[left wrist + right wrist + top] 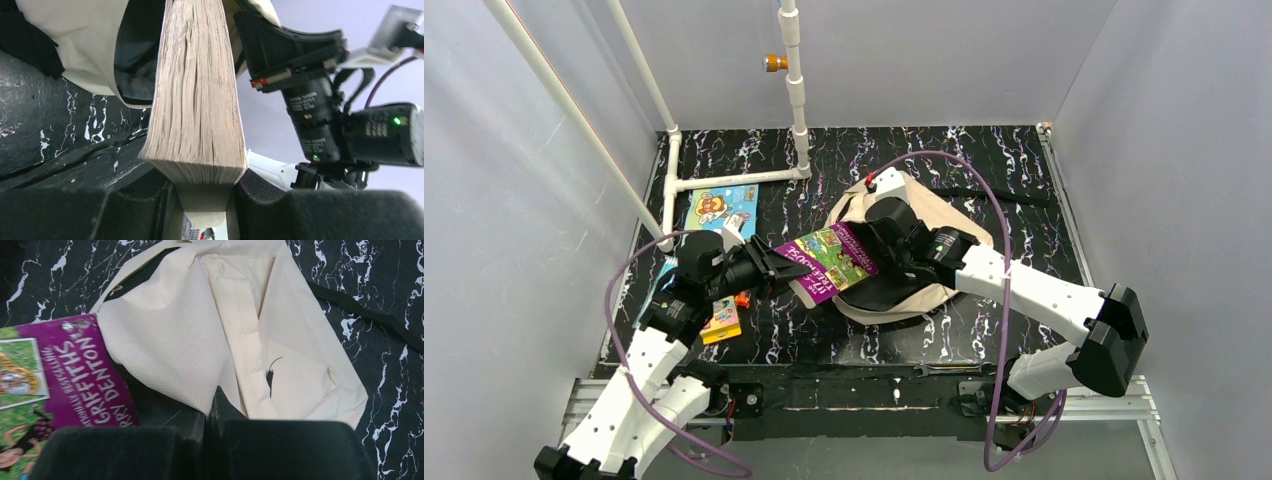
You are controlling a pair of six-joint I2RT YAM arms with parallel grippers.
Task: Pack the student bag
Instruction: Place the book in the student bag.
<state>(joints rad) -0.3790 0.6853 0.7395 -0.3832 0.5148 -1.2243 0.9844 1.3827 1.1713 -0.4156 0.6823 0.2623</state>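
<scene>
The student bag (pixel 929 205) lay on the black marbled desk (pixel 984 160), at about 3 o'clock from its centre, mouth facing 9 o'clock. The right fingers (pixel 280 445) were closed, pinching a fold of the bag's beige fabric near the opening. The left fingers (pixel 769 262) gripped a thick purple book (pixel 829 262) by its 9 o'clock end, its far end at the bag's mouth. A blue picture book (pixel 722 208) lay toward 10 o'clock.
</scene>
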